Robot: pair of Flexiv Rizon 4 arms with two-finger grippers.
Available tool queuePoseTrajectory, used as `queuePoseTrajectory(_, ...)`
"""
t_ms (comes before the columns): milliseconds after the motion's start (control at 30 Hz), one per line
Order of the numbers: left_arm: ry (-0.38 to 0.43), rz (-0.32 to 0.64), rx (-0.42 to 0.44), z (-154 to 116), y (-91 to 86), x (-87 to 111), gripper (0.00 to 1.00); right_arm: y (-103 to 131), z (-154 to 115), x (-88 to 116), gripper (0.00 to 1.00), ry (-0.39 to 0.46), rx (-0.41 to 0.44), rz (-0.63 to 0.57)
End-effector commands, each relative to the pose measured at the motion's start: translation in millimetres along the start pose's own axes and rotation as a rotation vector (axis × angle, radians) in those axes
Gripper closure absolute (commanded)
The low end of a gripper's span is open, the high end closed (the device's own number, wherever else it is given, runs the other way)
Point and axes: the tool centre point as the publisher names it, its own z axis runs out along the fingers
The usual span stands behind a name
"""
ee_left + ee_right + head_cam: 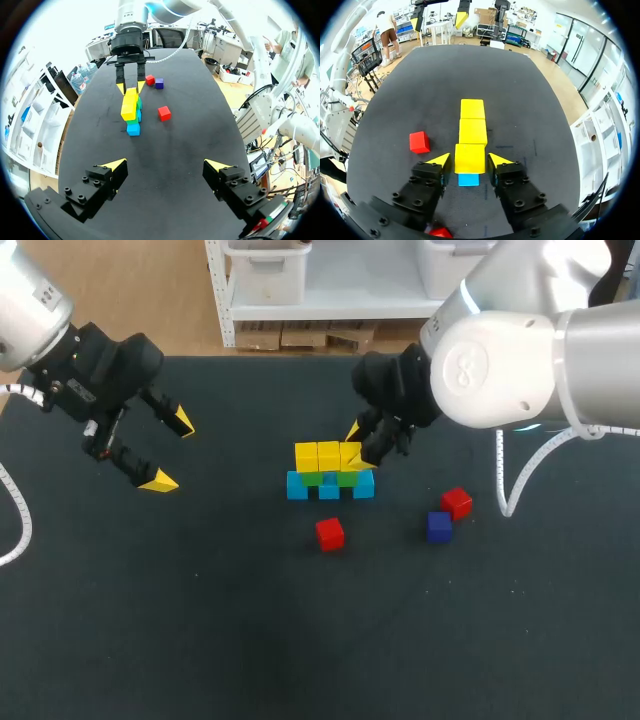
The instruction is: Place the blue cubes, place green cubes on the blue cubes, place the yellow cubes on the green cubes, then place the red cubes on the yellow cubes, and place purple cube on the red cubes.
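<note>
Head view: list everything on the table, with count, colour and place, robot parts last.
blue cubes: three, light blue, bottom row, mid-table.
green cubes: two visible, green, on the blue cubes.
yellow cubes: three, yellow, top row of the stack.
red cubes: two, red, loose; one nearer the robot than the stack, one to its right.
purple cube: one, dark purple-blue, close by the right-hand red cube.
table: one, black.
left end effector: one, open, empty, over the table's left.
right end effector: one, at the right-end yellow cube.
</note>
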Motion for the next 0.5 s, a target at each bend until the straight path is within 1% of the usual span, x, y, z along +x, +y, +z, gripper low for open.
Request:
queuePoseTrajectory(33,-0.004,0.004,-0.002,-0.1,-0.8,1.4,0.00,-1.4,1.4,0.2,0.39,0.003,-0.002,0.002)
queuePoseTrajectory(67,-0.004,0.004,-0.002,-0.1,-0.8,1.4,0.00,-1.4,1.4,0.7,0.35,0.004,-0.002,0.004)
queuePoseTrajectory(133,-0.004,0.004,-0.002,-0.1,-0.8,1.4,0.00,-1.1,0.8,1.7,0.07,0.006,-0.002,0.006)
queuePoseTrajectory(167,-0.004,0.004,-0.002,-0.1,-0.8,1.4,0.00,-0.9,-0.6,2.6,0.00,0.007,-0.002,0.008)
queuePoseTrajectory(400,-0.004,0.004,-0.002,-0.1,-0.8,1.4,0.00,6.2,-23.0,6.8,0.00,-0.025,0.023,0.019)
queuePoseTrajectory(500,-0.004,0.004,-0.002,-0.1,-0.8,1.4,0.00,13.5,-36.9,11.5,0.00,-0.018,0.043,0.014)
